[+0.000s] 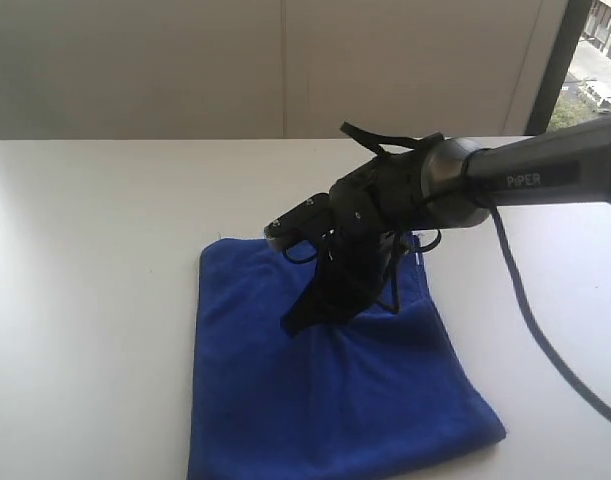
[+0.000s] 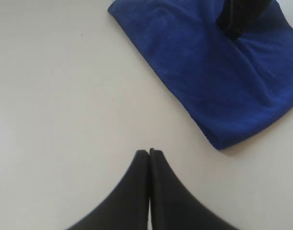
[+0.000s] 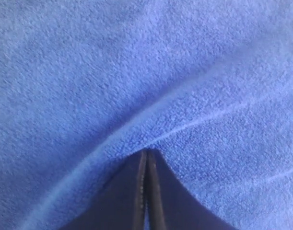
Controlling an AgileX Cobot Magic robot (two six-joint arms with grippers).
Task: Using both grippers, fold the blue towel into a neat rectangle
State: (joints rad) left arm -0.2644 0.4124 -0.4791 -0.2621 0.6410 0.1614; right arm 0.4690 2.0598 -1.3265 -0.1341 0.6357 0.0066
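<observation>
The blue towel [image 1: 335, 400] lies flat on the white worktop [image 1: 85, 250] in the lower middle of the exterior view, its near edge running off the bottom of the frame. The right gripper [image 1: 293, 326] reaches in from the right of the frame on a grey arm and comes down on the cloth's upper middle, its black tip touching the fabric. You won't find the left gripper in this view.

In the left wrist view, the left gripper [image 2: 149, 152] hangs over bare worktop [image 2: 64, 96], well apart from the towel [image 2: 218, 86]. Its fingers [image 2: 127, 196] are closed together on nothing. The towel's nearest edge looks plump and rounded, so I judge it to be a fold of at least two layers. The right gripper's tip [image 2: 232, 26] shows on the cloth beyond.

In the right wrist view the towel [image 3: 136, 72] fills everything. The right gripper [image 3: 147, 152] has its fingers [image 3: 175, 206] shut and its tip pushed into the pile, with soft ridges running away from it. You cannot tell whether any cloth is pinched between them.

Expect the towel to be light, limp and slightly clingy: it will sag and bunch rather than hold a line. Take it at corners or along an edge, one gripper each, catching all the layers, not in the middle.
</observation>
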